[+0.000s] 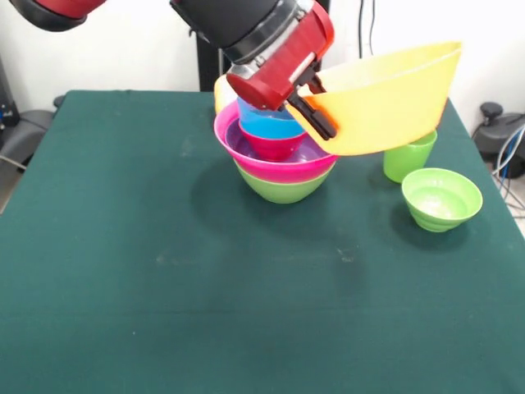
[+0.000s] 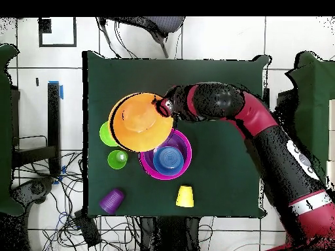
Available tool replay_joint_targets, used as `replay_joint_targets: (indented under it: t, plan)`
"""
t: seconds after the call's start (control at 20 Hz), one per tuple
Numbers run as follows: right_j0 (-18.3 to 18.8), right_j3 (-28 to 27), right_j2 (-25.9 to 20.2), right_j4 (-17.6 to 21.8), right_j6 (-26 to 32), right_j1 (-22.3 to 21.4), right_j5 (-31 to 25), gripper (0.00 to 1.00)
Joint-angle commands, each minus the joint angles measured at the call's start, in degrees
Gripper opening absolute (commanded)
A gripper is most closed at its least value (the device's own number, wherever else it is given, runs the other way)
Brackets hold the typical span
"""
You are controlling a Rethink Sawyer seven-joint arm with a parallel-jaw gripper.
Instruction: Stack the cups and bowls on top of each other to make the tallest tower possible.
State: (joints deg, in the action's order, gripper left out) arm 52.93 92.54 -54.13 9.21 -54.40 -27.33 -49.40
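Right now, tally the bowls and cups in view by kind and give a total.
Bowls: 7 (orange bowl, pink bowl, purple bowl, medium green bowl, red bowl, blue bowl, light green bowl)
Cups: 3 (green cup, yellow cup, purple cup)
Total: 10

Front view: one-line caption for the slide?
Pincer holds tilted orange bowl by its rim beside the tower.

The tower (image 1: 283,160) stands mid-table at the far side. A large bowl (image 1: 385,98) — gripped by its rim in the gripper (image 1: 305,100) — hangs tilted above and beside it. Below lie a cup (image 1: 408,156) and, nearer, a small bowl (image 1: 441,198).
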Motion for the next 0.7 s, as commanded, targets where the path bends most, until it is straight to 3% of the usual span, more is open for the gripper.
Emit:
replay_joint_targets:
  t: [0.05,0.7]
  plan:
    - [-5.63,-5.44,6.62,6.13,3.79,-1.05,-14.43,0.0]
    - [-4.09,-4.15,5.4,9.79,4.61,-0.82,-16.1,0.0]
